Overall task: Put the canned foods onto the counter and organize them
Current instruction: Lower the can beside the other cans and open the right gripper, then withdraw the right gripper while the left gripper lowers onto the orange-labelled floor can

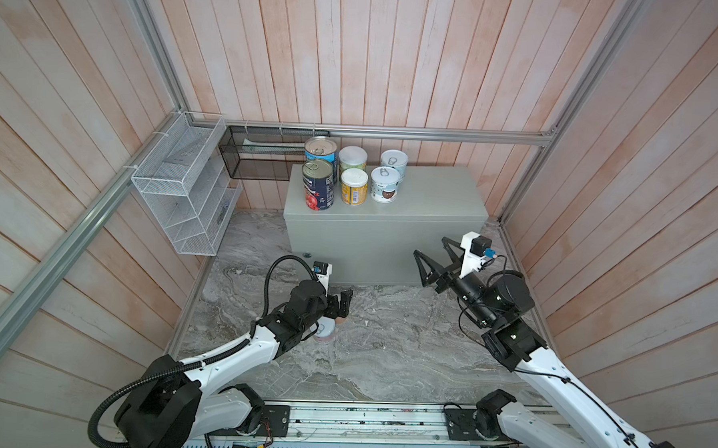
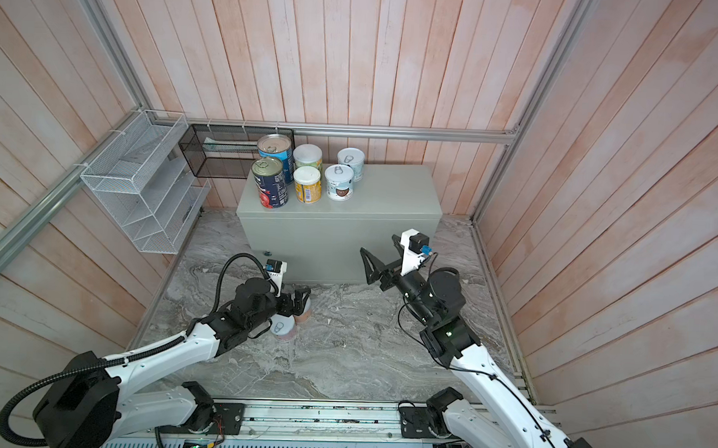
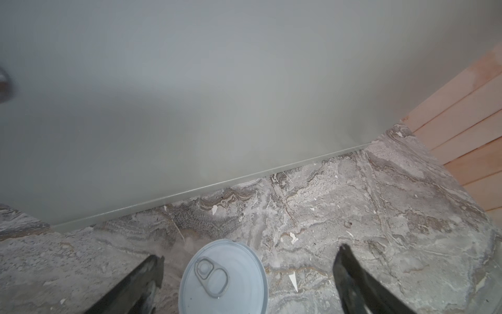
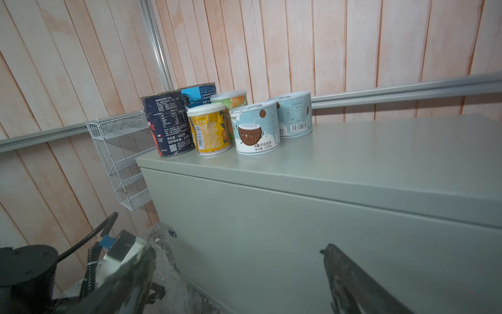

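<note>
Left gripper (image 2: pixel 299 298) over half-hidden pull-tab can (image 2: pixel 304 314)

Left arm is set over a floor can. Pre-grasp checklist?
1. Left gripper open: ok.
2. Can below its fingers, untouched, upright, tab up: ok.
3. Fingers clear of the second floor can: cannot tell, partly hidden.
4. Free room on the counter beside the six cans: ok.
5. Right gripper open, empty, away from both floor cans: ok.
</note>
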